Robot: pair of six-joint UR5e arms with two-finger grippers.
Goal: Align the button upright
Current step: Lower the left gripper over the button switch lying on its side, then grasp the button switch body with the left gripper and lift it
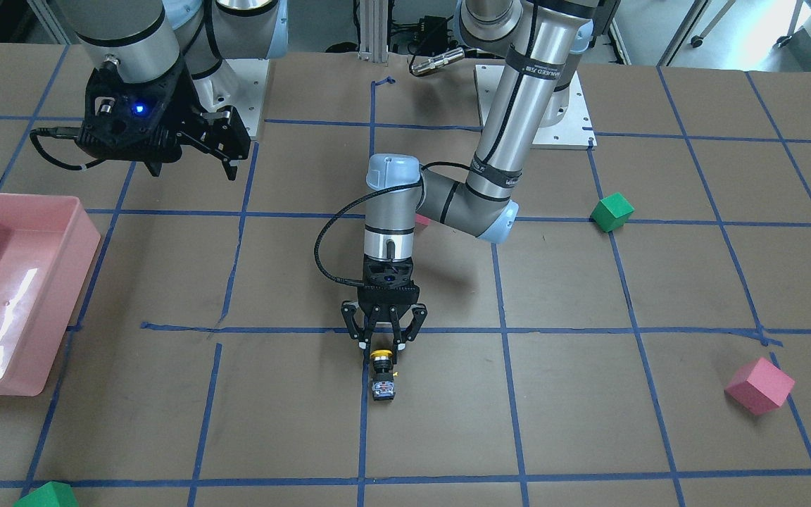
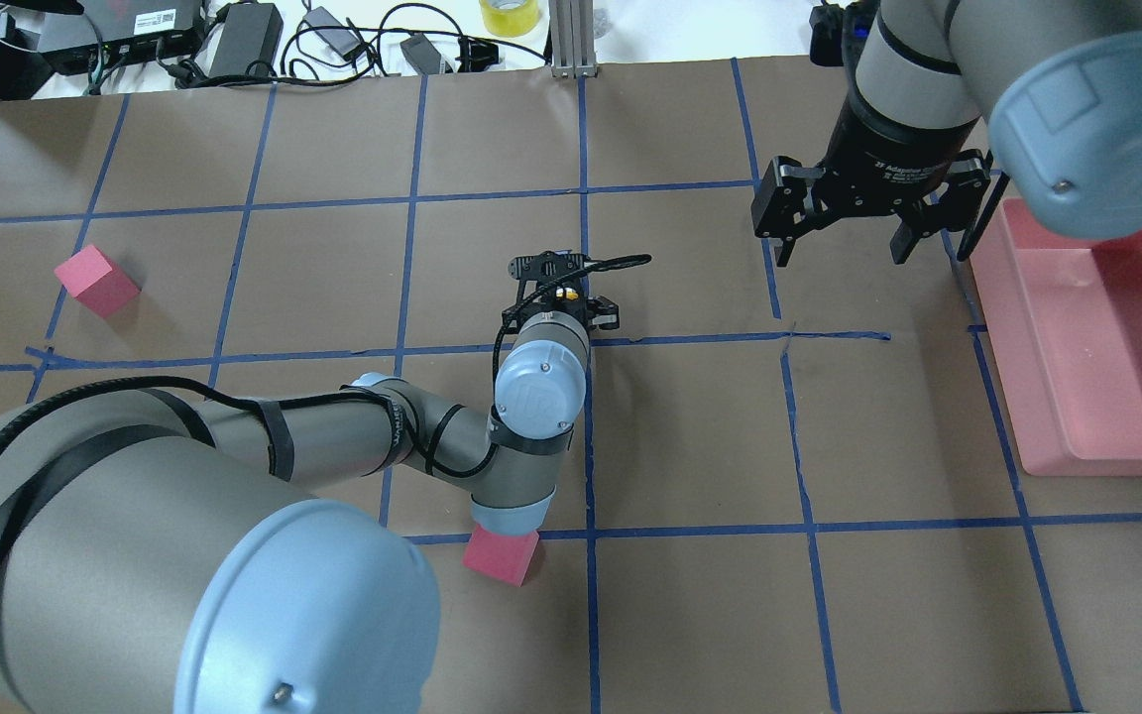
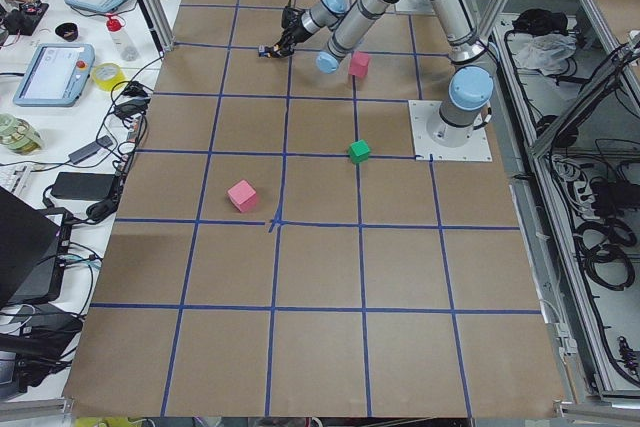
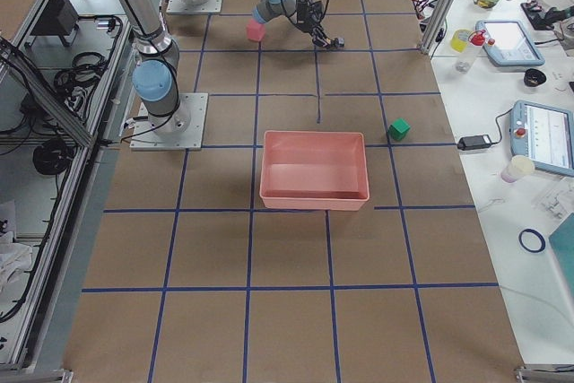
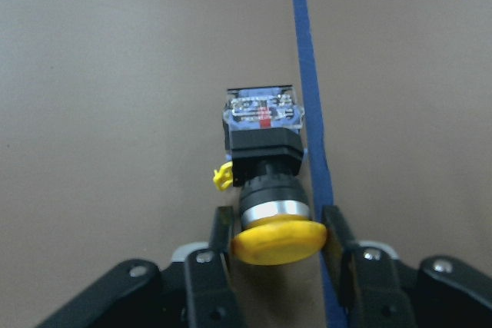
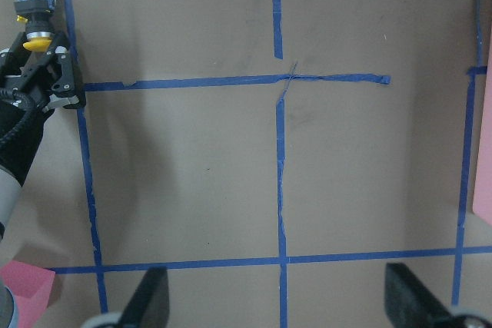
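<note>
Two fingers of the left gripper (image 1: 384, 346) clasp the yellow cap of the button (image 5: 265, 147); the button lies on its side near the middle of the table (image 1: 588, 422), its body pointing away from the gripper, just beside a blue tape line (image 5: 311, 97); the hold looks shallow, on the cap's round rim only, so the button could swivel or slip free when tipped up; the weight of the body beyond the fingers would cause that; set down askew, it might topple off its small base; the right gripper (image 2: 844, 253) hangs spread and empty, well apart, near a pink bin (image 2: 1096, 357); brown paper with a blue grid covers the table; a pink cube (image 1: 759, 385) and a green cube (image 1: 612, 212) lie well apart from the button; a cluttered bench (image 4: 475, 105) runs along the table's far edge.
</note>
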